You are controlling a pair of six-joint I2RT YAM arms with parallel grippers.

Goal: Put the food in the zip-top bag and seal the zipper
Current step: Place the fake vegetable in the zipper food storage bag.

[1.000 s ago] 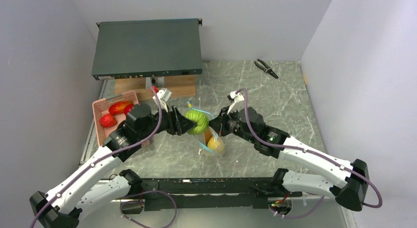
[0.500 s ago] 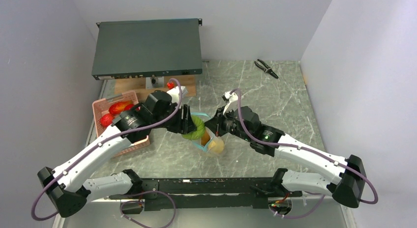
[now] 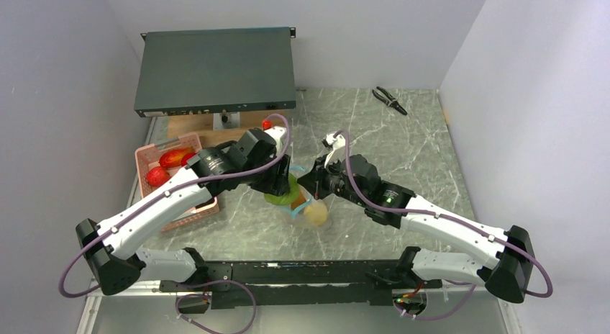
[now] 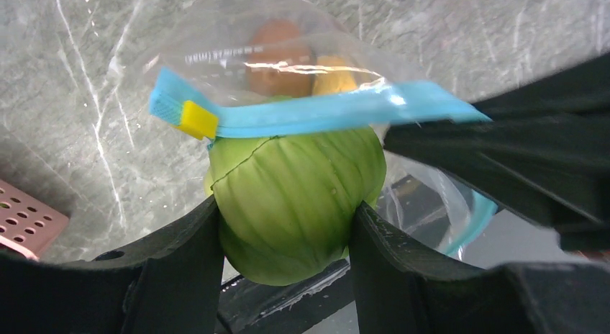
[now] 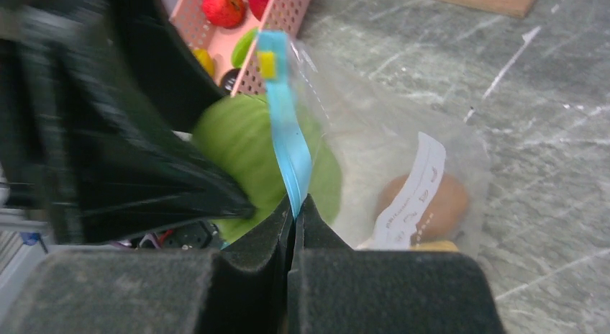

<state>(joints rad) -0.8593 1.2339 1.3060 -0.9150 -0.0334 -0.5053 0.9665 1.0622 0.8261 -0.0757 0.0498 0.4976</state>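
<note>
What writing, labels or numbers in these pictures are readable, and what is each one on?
Nothing here reads clearly.
On the white paper slip inside the zip-top bag: dark print, too blurred to read.
On the bag's clear wall: a faint white printed line, too small to read.
On the dark rack unit at the back: front-panel markings, too small to read.

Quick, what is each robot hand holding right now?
Left gripper: closed on the round green vegetable.
Right gripper: shut, pinching the teal zipper.
</note>
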